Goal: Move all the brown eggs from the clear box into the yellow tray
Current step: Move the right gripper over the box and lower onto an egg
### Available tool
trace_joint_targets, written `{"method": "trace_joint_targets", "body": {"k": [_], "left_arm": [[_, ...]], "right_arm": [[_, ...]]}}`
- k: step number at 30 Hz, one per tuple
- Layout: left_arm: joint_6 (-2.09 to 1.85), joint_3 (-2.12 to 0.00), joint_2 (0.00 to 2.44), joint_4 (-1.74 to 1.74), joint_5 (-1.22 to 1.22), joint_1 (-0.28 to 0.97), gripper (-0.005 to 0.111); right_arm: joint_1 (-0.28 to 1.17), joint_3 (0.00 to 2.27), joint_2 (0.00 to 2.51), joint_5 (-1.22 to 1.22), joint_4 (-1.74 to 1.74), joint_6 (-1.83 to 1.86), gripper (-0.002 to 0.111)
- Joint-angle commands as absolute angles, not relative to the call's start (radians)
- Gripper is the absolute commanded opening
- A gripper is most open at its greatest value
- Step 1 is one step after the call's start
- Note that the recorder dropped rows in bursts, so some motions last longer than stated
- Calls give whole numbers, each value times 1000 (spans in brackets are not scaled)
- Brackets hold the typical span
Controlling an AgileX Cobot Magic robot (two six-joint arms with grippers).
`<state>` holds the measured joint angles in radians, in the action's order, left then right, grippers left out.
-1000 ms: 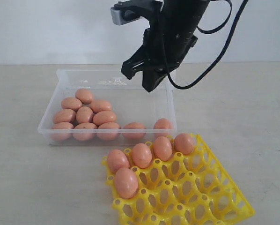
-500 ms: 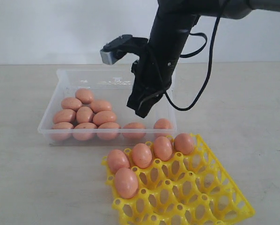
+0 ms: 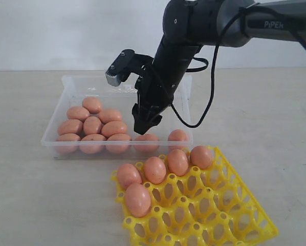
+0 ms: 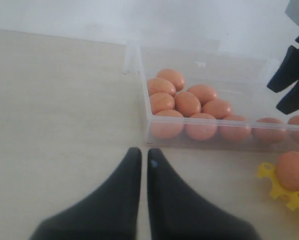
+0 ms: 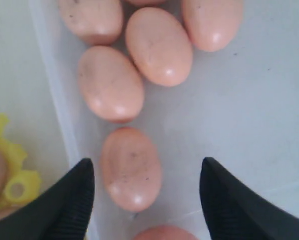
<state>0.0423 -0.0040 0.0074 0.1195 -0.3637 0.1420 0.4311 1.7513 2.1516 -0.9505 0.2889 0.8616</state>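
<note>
The clear box holds several brown eggs, most of them clustered at its left end. My right gripper hangs open inside the box, just above one egg by the front wall. In the right wrist view that egg lies between the spread fingers, nearer one of them, with nothing gripped by the gripper. The yellow tray in front carries several eggs along its far row and left side. My left gripper is shut and empty over the bare table, short of the box's corner.
A lone egg sits at the box's front right corner. The box's front wall runs close beside one right finger, with the tray's edge just outside it. Pale tabletop surrounds both containers.
The right arm has come down and leftward into the box, from above its back rim to just over the front-row egg. Its jaws have gone from shut to open.
</note>
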Motion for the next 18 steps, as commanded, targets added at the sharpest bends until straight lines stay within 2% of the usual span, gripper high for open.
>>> {"method": "trace_joint_targets", "body": {"k": [1, 18], "left_arm": [[38, 0, 12, 115, -354, 144, 4], [38, 0, 12, 115, -354, 144, 4]], "right_arm": [[428, 1756, 2180, -864, 279, 909, 54], [428, 1756, 2223, -914, 249, 949, 54]]}}
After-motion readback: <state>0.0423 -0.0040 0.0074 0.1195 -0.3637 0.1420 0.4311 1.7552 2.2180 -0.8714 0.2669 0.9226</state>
